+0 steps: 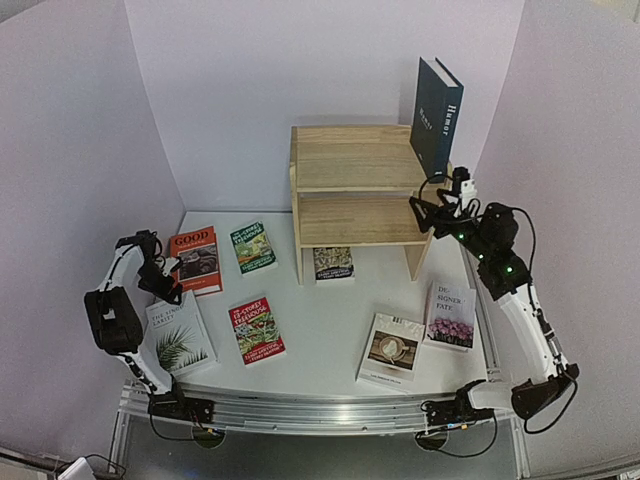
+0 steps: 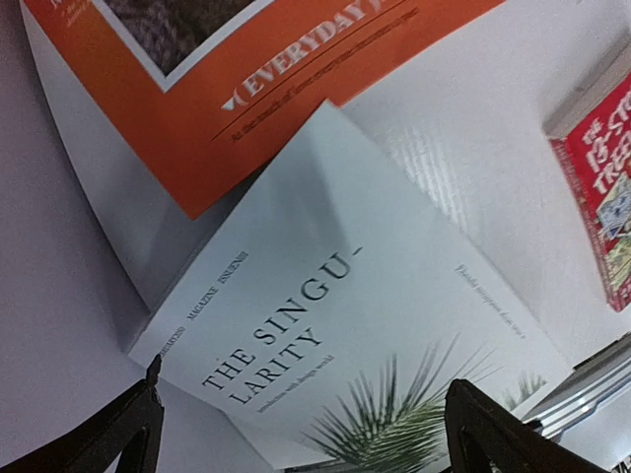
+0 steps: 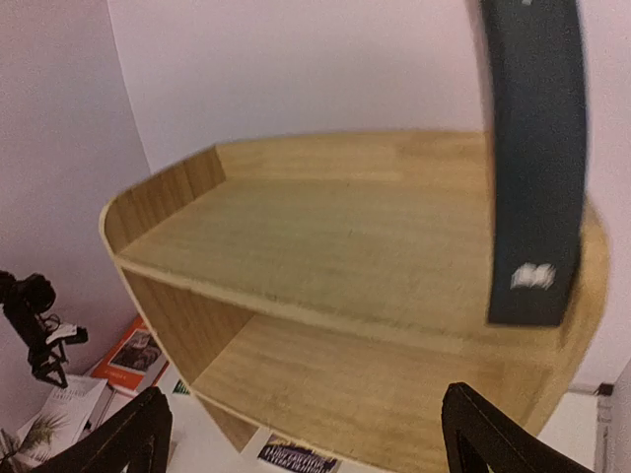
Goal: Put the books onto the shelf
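A white table [image 1: 322, 322] sits inside pale lilac walls [image 1: 70, 150], with a metal rail [image 1: 330, 412] along its near edge.

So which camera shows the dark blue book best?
The top external view: the dark blue book stands whole on the shelf, title readable. The right wrist view shows it blurred, top cut off. The left wrist view misses it.

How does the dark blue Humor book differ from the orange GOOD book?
The Humor book stands upright on the top tier of the shelf, at its right end; the GOOD book lies flat, cover up, on the table at the left. The Humor book's cover is dark blue, the GOOD book's orange with a photo. Nothing grips either.
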Available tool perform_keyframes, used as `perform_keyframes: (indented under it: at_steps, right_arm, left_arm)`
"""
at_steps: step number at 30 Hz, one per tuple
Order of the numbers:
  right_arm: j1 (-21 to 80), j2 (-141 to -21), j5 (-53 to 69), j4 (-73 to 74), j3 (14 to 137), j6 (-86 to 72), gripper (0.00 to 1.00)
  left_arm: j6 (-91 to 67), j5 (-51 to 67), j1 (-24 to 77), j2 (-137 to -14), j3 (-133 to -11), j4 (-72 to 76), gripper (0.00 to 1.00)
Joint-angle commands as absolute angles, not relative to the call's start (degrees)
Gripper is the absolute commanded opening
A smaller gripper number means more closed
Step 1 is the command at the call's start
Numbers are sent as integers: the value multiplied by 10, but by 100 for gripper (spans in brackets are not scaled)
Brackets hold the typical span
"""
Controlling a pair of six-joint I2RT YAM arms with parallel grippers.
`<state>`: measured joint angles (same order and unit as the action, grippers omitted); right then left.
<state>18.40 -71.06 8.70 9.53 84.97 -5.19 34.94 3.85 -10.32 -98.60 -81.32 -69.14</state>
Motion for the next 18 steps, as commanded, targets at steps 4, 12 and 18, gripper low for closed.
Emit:
perform_keyframes:
  at_steps: [4,12,18]
  right_arm:
    - [277,-734,108,132,791,-63,93]
    - [345,-803,110,132,817,-73,93]
    - [401,-843,104,131,852,-68,93]
  left_arm:
    - [428,-34,-111,-1085,-879,-701,100]
    - [422,34,-117,-1199,-998,-751,100]
    - [444,38,-117,-1198,-924,-742,100]
